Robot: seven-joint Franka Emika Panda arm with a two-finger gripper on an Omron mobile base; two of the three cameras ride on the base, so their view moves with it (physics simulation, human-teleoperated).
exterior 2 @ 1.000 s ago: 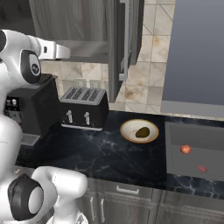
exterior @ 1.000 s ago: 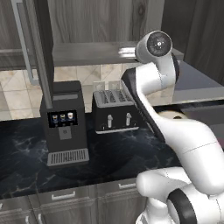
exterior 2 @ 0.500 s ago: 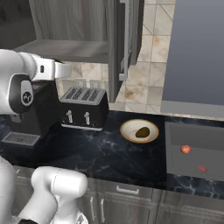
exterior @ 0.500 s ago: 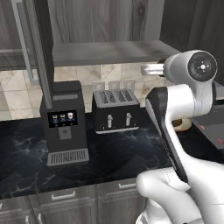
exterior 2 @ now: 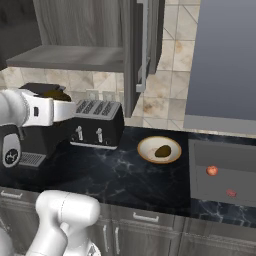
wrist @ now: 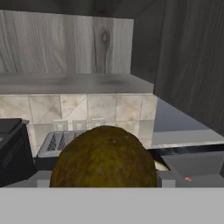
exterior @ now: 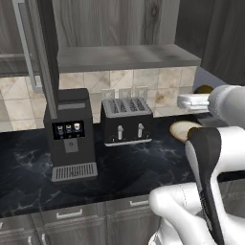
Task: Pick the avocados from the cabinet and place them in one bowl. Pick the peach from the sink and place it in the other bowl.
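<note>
Above the counter [exterior 2: 115, 175], carrying an avocado [wrist: 104, 157] clamped in the gripper [exterior 2: 57, 95] clear of the toaster [exterior 2: 97, 125], apparently heading for the bowl [exterior 2: 146, 150] already holding its twin [exterior 2: 162, 151], peach [exterior 2: 212, 170] waiting in the sink [exterior 2: 200, 175].

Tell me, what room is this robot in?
A kitchen, most likely. A toaster and a coffee machine stand on a dark marble counter, a sink holds a peach, and a grey cabinet hangs above.
</note>
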